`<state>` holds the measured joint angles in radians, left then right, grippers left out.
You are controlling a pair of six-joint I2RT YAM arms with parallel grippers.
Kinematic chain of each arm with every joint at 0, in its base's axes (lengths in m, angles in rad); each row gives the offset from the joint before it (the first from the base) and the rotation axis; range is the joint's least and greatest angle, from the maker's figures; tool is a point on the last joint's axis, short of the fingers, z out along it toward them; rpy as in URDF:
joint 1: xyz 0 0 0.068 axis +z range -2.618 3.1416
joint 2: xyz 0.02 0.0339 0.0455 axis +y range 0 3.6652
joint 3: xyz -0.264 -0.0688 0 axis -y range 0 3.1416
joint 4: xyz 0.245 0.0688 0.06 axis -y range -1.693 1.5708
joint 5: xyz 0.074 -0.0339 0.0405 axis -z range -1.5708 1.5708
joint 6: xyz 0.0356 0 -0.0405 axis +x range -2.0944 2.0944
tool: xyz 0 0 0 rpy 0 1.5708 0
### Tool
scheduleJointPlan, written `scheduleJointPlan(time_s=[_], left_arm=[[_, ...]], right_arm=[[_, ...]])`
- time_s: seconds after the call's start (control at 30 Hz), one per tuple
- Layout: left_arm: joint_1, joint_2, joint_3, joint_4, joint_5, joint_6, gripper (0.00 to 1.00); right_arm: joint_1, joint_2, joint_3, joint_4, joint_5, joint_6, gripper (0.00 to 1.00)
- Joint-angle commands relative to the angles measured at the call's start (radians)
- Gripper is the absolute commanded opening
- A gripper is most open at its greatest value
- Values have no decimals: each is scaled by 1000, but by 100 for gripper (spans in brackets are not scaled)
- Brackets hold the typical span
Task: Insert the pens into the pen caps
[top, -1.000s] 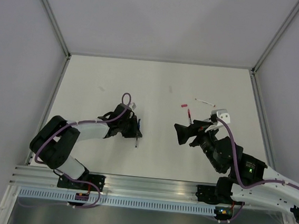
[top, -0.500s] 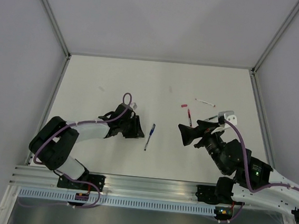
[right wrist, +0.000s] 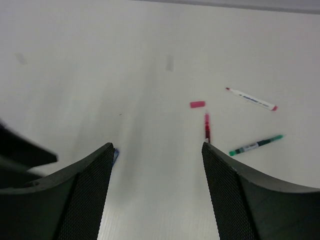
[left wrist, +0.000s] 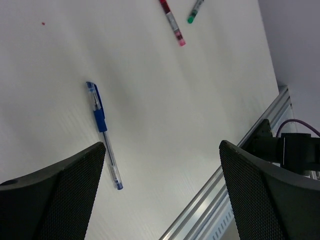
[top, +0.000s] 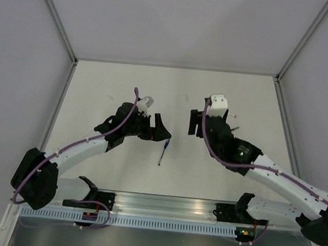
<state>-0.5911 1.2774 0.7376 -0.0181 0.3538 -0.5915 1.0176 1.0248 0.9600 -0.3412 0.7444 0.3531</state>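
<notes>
- The left gripper (left wrist: 162, 145) hung above the white table (top: 102, 163), spread wide with nothing between its jaws.
- The blue pen (left wrist: 102, 131) lay flat on the table under that gripper, touching neither finger. It sat nearer the arm bases than the other pens. It had a blue clip piece at one end, but I could not tell whether a cap covered its tip.
- The right gripper (right wrist: 157, 146) was also spread wide and empty. In its wrist view only a sliver of the blue pen showed beside it, and the dark shape at the left edge was too blurred to read.
- The red pen (right wrist: 206, 125) lay farther out, its near end hidden behind the right gripper. In the left wrist view the top edge cut it off.
- The green pen (right wrist: 256, 145) lay at an angle just right of the red pen, apart from it.
- The red cap (right wrist: 197, 104) sat loose just beyond the red pen's far end.
- The white pen (right wrist: 250, 99), red at both ends, lay farthest out. From above, the right arm covered most of this group.
</notes>
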Motion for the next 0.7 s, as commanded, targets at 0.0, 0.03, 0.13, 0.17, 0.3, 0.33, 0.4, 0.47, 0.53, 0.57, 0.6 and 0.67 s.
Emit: scheduleJointPlan(time_s=[0.0,0.03,0.13,0.17,0.3,0.33,0.4,0.47,0.53,0.57,0.6,0.67], left_arm=[[-4,-75,-50,75,11,70,100],[-3,-116,-102,95,1,74,100],[-3,-202,-197,151,-87,79,100],[-3,-223,-216,168,-135,75,100],[-3,-323,-244,149,-210,70,100],[-3,-344,-248,144,-223,70,100],[-3,-413,-264,123,-271,67,100],[-3,-488,-282,106,-326,61,100],[-3,-541,-305,101,-349,58,100],[-3,-565,-311,93,-393,58,100],[-3,-613,-316,92,-403,58,100],[-3,-651,-334,92,-418,62,100]], right_arm=[[-264,127,138,-58,-209,-28,77],[-313,220,169,-73,-244,-34,75],[-439,413,288,-160,-278,-63,68],[-454,455,308,-176,-278,-74,66],[-528,599,361,-203,-344,-106,55],[-539,624,356,-196,-355,-111,54],[-576,650,349,-180,-385,-117,50],[-605,698,349,-179,-405,-124,48],[-619,753,349,-174,-444,-140,45],[-622,767,345,-168,-460,-149,44],[-622,779,336,-156,-477,-158,42],[-622,805,323,-144,-493,-157,40]])
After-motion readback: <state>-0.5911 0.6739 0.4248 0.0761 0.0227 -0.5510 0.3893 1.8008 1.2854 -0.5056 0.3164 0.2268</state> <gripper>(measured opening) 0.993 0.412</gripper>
